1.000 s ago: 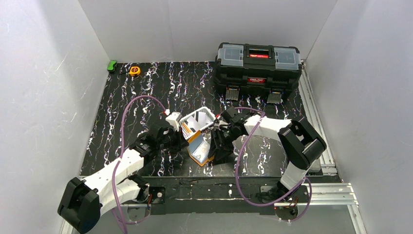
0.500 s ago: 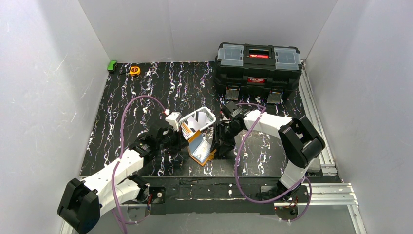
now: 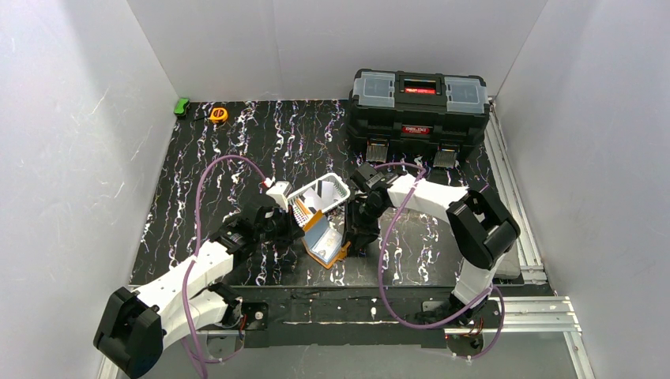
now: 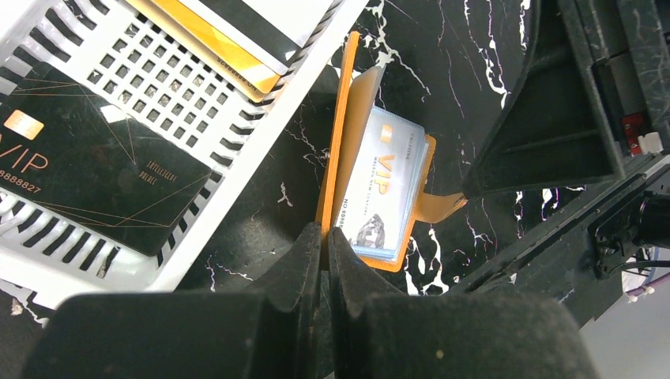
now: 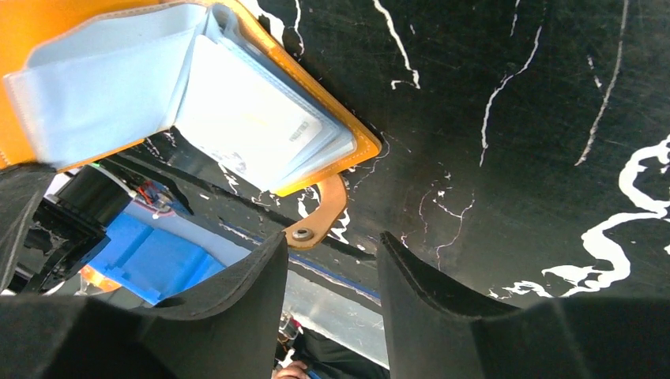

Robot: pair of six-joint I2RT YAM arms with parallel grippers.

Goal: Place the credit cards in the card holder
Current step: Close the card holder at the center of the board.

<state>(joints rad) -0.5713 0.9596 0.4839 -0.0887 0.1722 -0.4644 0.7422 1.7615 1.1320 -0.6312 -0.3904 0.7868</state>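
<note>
The orange card holder [image 3: 325, 243] stands open on the black mat, between the two grippers. My left gripper [image 4: 325, 237] is shut on the edge of its orange cover [image 4: 349, 134]. A pale VIP credit card [image 4: 378, 185] sits inside its clear pockets [image 5: 237, 118]. My right gripper [image 5: 332, 241] is open just right of the holder, with nothing between its fingers. The snap tab [image 5: 320, 217] hangs by its left fingertip. More credit cards lie in the white basket: a black VIP card [image 4: 87, 181], a gold one [image 4: 213, 39] and a white one with a black stripe.
The white slotted basket [image 3: 335, 186] leans tilted behind the holder, close to my left gripper [image 3: 291, 229]. A black toolbox [image 3: 417, 110] stands at the back right. A yellow tape measure [image 3: 219, 114] and a green object [image 3: 182, 106] lie at the back left.
My right wrist has swung a little left and back, and its jaws have narrowed slightly. The left gripper keeps its hold on the cover.
</note>
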